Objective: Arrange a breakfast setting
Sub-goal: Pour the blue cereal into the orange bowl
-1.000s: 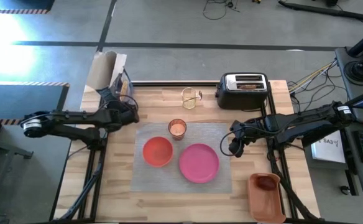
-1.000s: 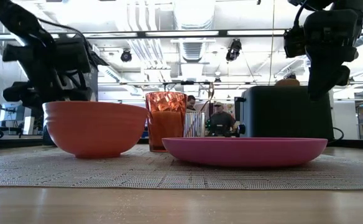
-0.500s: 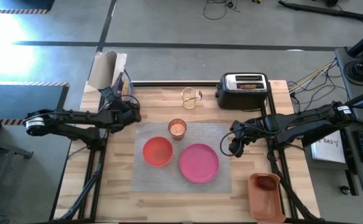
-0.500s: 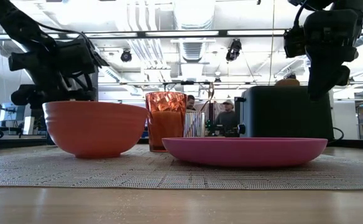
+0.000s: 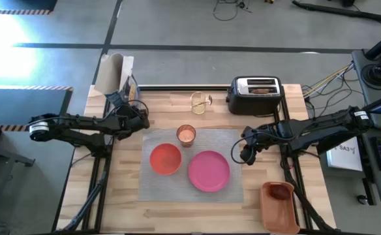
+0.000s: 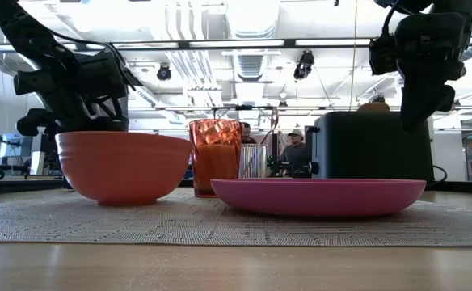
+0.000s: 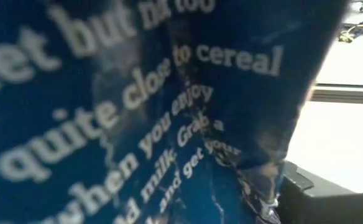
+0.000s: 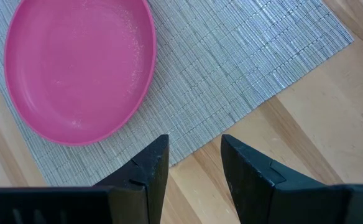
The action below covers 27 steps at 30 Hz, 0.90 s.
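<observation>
Change: left gripper [image 5: 133,112] has edged toward the cereal box [image 7: 138,112].
Left fingers: cannot tell.
Right gripper [image 8: 194,163]: empty, fingers apart, over placemat [image 8: 243,62] edge beside pink plate [image 8: 79,65].

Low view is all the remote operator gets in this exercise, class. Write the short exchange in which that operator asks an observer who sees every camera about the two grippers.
Operator: Is the right gripper holding anything above the round pink plate?
Observer: No. Its fingers are open and empty. It is over the edge of the woven grey placemat, beside the plate rather than above it.
Operator: What is the left gripper at, behind the orange-red bowl?
Observer: A crinkled blue bag printed with white words, including "cereal", fills its wrist camera.
</observation>
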{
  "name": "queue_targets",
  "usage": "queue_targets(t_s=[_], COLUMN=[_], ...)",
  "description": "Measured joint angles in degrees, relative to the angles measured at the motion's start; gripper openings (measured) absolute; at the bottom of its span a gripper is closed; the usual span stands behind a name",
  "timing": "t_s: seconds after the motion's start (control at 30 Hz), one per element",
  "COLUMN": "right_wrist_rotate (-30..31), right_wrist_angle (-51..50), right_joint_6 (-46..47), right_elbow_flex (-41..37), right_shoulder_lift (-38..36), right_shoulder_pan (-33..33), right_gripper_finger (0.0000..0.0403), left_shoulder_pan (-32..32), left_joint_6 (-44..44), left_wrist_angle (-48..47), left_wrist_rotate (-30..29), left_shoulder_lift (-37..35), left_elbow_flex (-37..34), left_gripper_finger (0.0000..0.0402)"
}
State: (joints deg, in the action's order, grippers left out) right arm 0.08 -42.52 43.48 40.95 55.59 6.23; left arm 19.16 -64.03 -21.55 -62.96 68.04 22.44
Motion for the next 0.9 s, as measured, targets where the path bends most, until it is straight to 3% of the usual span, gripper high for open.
queue_targets(t_s=[0.1, 0.37, 0.47, 0.63, 0.9], right_wrist_rotate=[0.0, 0.0, 0.0, 0.0, 0.0], right_wrist_angle=[0.0, 0.0, 0.0, 0.0, 0.0], right_joint_6=[0.0, 0.0, 0.0, 0.0, 0.0], right_elbow_flex=[0.0, 0.0, 0.0, 0.0, 0.0], right_shoulder_lift=[0.0, 0.0, 0.0, 0.0, 0.0], right_shoulder_pan=[0.0, 0.0, 0.0, 0.0, 0.0], right_gripper_finger=[0.0137, 0.0137, 0.0137, 0.0137, 0.0137], left_shoulder_pan=[-0.1, -0.1, -0.1, -0.1, -0.2], left_joint_6=[0.5, 5.0, 5.1, 5.0, 6.0], left_wrist_angle=[1.2, 2.9, 2.9, 2.7, 0.6], left_wrist_rotate=[-0.1, 0.5, 0.5, 0.4, 2.5], left_shoulder_lift=[0.6, 0.3, 0.3, 0.3, 0.0], left_elbow_flex=[0.0, 0.0, 0.0, 0.0, 1.6], left_gripper_finger=[0.019, 0.025, 0.0234, 0.0174, 0.0172])
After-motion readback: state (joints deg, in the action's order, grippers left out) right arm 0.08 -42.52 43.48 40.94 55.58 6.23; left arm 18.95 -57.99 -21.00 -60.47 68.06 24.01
